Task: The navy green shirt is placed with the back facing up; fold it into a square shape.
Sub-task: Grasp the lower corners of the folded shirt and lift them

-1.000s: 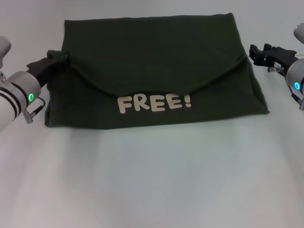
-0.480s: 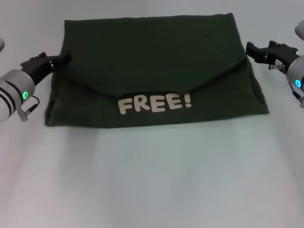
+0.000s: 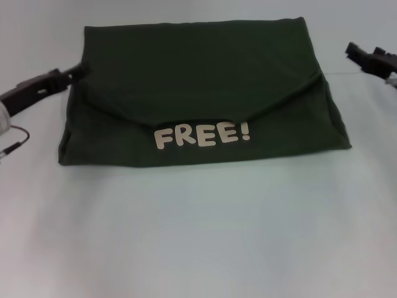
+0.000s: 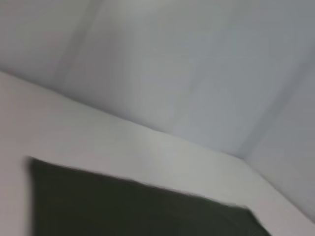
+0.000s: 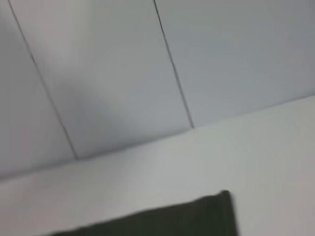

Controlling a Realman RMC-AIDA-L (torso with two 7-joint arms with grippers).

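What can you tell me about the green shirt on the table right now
The navy green shirt is dark olive soft knit, folded into a wide, roughly rectangular packet lying flat on the white table. A curved flap edge crosses it above cream letters "FREE!" near the front. The left tool sits at its left edge; the right tool is apart.

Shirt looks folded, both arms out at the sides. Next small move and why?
Probably finish retreating: the shirt lies as a compact folded rectangle, lettering up. The left gripper sits at its left edge; the right gripper is clear of it. Ease both away.
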